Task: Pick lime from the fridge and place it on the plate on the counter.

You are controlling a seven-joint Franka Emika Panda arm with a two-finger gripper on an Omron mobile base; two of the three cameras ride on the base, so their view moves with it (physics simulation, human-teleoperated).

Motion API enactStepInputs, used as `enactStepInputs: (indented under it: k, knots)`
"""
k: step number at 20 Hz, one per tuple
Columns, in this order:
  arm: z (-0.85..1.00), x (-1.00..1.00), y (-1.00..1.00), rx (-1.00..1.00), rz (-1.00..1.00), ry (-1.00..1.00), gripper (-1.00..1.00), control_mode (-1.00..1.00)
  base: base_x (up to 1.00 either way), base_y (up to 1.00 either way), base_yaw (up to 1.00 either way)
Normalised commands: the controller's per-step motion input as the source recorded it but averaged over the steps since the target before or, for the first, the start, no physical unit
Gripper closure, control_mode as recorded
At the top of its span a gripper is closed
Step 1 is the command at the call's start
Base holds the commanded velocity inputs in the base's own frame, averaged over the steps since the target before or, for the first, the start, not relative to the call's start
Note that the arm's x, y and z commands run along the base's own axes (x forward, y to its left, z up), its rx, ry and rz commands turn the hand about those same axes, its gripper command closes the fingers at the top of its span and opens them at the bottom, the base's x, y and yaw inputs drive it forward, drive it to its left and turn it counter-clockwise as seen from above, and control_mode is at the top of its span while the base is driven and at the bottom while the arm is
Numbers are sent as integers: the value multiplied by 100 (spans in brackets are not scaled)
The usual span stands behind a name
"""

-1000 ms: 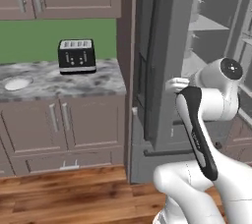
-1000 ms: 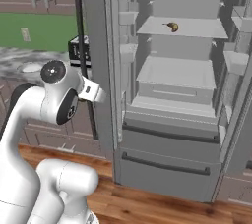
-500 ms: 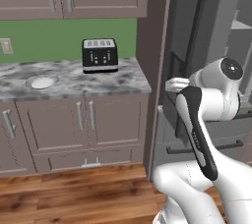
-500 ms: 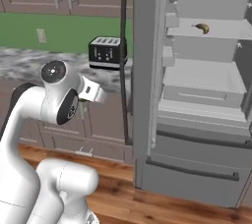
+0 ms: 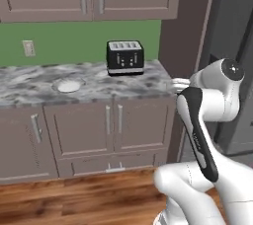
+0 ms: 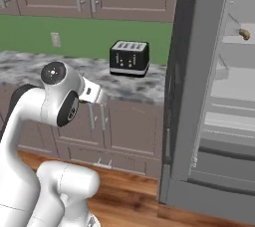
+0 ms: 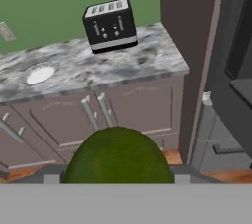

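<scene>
The dark green lime bulges large at the bottom of the hand view, held close to the camera and covering the fingertips. My gripper hangs at counter height, just off the right end of the marbled counter, shut on the lime. The small white-grey plate lies on the counter's left part, also visible as the plate, well ahead of the hand. The grey fridge stands open to the right, its pale shelves showing.
A black toaster stands at the back of the counter, right of the plate. A brown curved banana lies on an upper fridge shelf. Brown-mauve cabinets with silver handles run below the counter, over a wooden floor.
The whole picture has shifted: the base has driven left, so the counter, toaster and plate come toward the middle and the fridge slides off right. The arm's pose is unchanged.
</scene>
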Motion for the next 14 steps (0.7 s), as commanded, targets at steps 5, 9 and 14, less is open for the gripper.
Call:
enactStepInputs:
  k: [5,9,14]
  knots:
    - [0,0,0,0,0,0,100,100,62,51,0]
    - [0,0,0,0,0,0,100,100,53,53,0]
    - [0,0,0,0,0,0,100,100,56,53,0]
